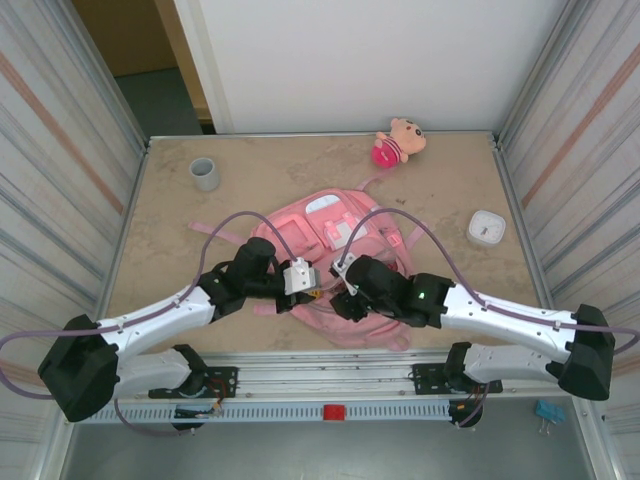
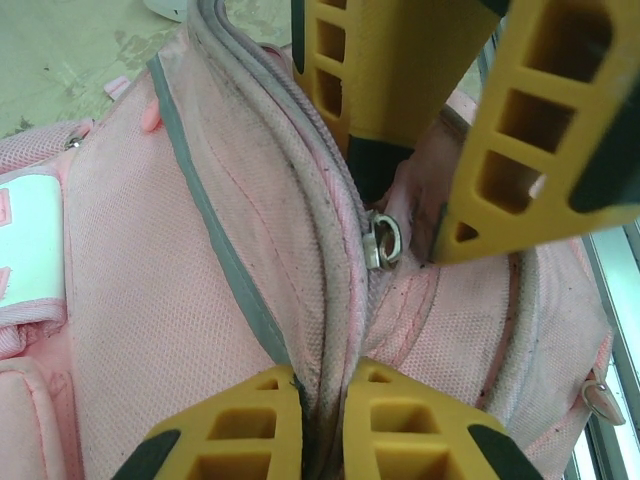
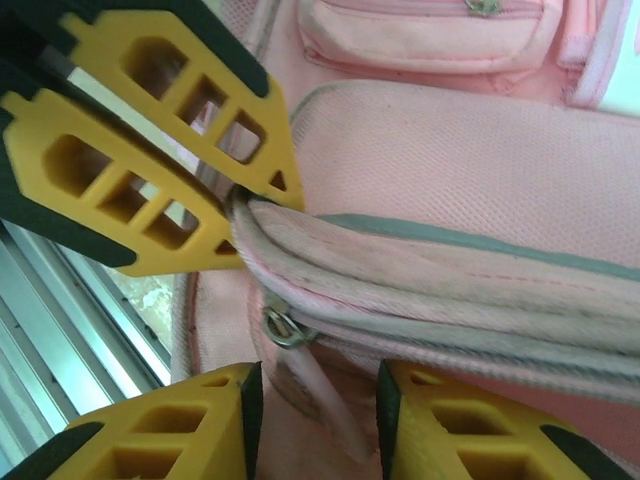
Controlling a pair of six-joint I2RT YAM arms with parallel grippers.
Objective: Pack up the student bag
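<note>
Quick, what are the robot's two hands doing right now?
Left hand: closed, pinching the bag at its zipper seam.
Right hand: open, fingers on either side of the zipper pull.

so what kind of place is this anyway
Probably a robot test cell: a stone-look table boxed in by ribbed metal panels, a slotted aluminium rail along its near edge, and the student bag and a plush doll laid out like props.
</note>
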